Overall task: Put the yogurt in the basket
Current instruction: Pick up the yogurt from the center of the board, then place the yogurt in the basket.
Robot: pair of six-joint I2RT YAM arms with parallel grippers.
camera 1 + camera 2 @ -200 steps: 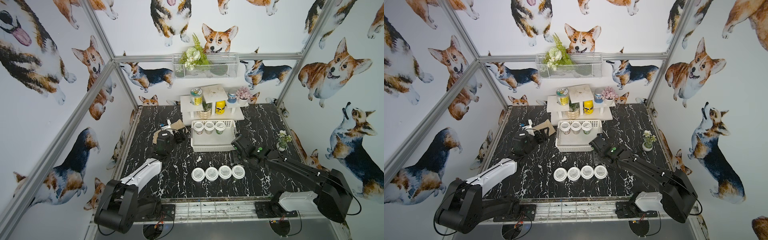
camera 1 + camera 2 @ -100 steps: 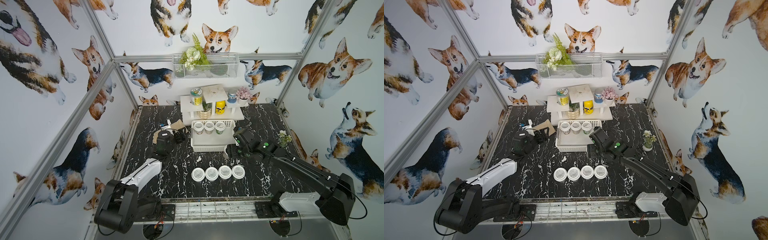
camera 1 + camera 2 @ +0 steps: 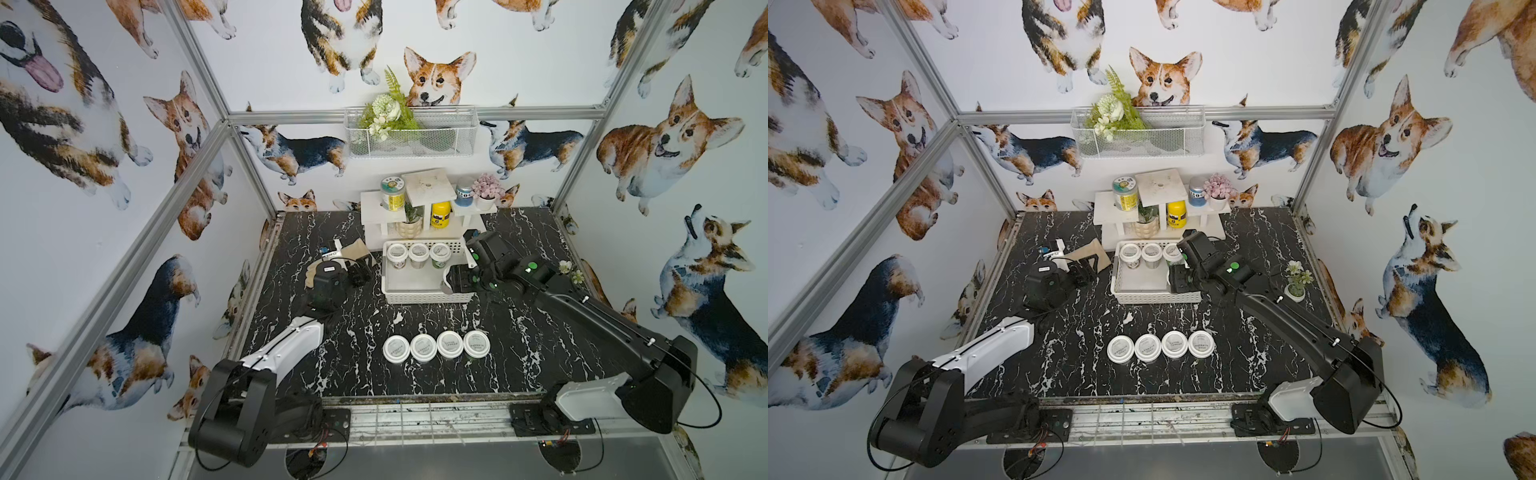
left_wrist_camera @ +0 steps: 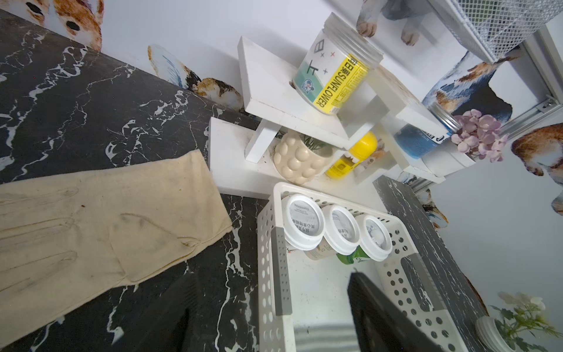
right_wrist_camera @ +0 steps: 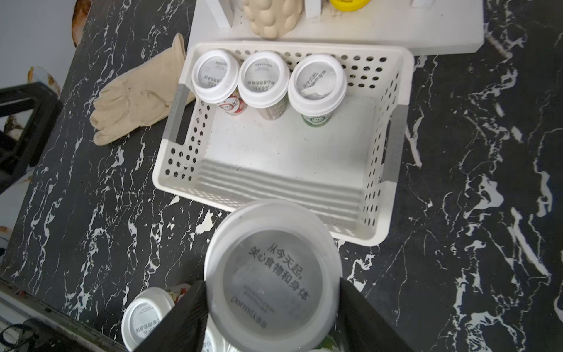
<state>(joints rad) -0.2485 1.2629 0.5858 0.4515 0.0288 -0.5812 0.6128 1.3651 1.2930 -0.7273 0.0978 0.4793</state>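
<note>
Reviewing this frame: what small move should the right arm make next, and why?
Probably ease the right gripper forward and down, setting its yogurt jar on the bare floor of the basket. The jar hangs above the near rim, and three jars inside fill only the far row.

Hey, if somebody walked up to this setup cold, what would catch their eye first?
The corgi wallpaper covering every wall grabs the eye first. Next, the right hand holds a yogurt jar over the near right corner of the white basket, where three jars already line its far wall. A row of four more jars stands on the black marble table in front.
</note>
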